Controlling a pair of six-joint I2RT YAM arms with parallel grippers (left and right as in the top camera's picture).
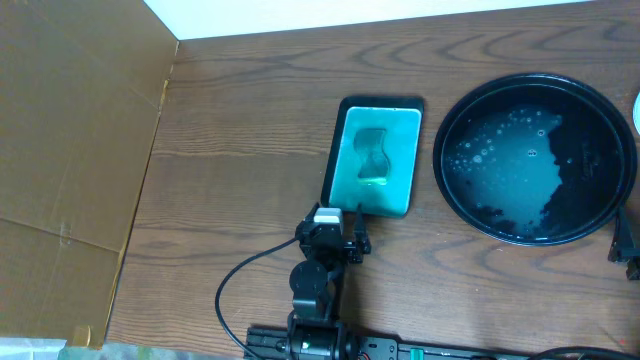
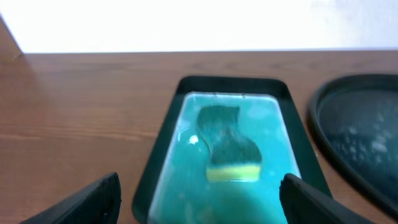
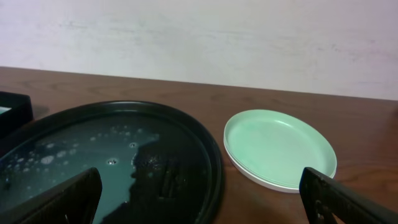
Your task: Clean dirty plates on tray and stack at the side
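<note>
Looking down, you have the round black tray on the right part of the desk, its glossy floor wet with a pale film and scattered suds. The plates sit off the tray, on the desk just beside its right rim, nested in a stack. They read pale green in the right wrist view, and you cannot count them from there.

Your right tool hangs over the near side of the tray with its fingers spread wide and nothing between them. Your left tool is at the near end of the rectangular black-rimmed dish, likewise spread wide and holding nothing.

That dish lies just left of the tray and holds teal liquid. An hourglass-shaped sponge rests in it, dark on top with a yellow edge facing the left tool. A sheet of cardboard covers the desk's left end.
</note>
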